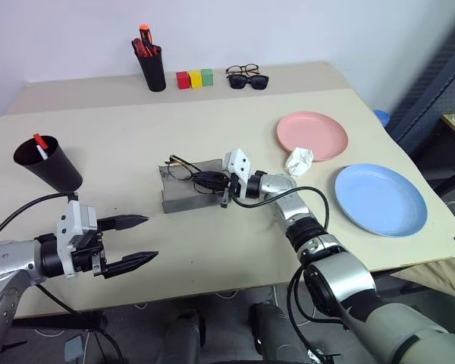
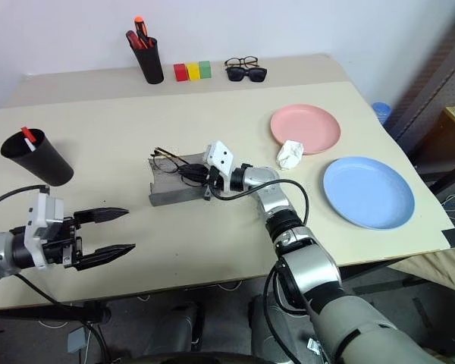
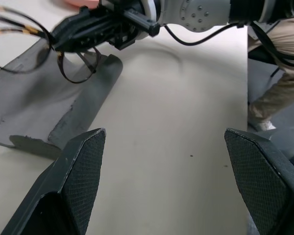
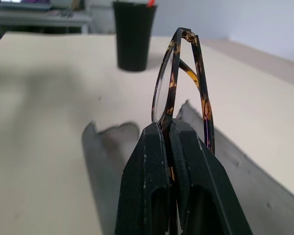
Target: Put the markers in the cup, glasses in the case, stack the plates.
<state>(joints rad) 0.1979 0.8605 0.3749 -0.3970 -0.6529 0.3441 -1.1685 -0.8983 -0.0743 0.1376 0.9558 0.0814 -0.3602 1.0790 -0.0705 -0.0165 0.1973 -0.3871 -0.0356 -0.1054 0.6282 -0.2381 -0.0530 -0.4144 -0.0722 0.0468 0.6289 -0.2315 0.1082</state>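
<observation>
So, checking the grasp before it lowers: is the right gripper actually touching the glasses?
Touching. The right wrist view shows the right gripper shut on the glasses frame.

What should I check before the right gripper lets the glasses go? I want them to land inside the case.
1. Right gripper shut on the glasses: ok.
2. Case lying open: ok.
3. Glasses over the case: ok.
4. Glasses fully down in the case: not ok, one lens stands above it.
5. Left gripper open, apart from the case: ok.
6. Temples folded: cannot tell.
</observation>
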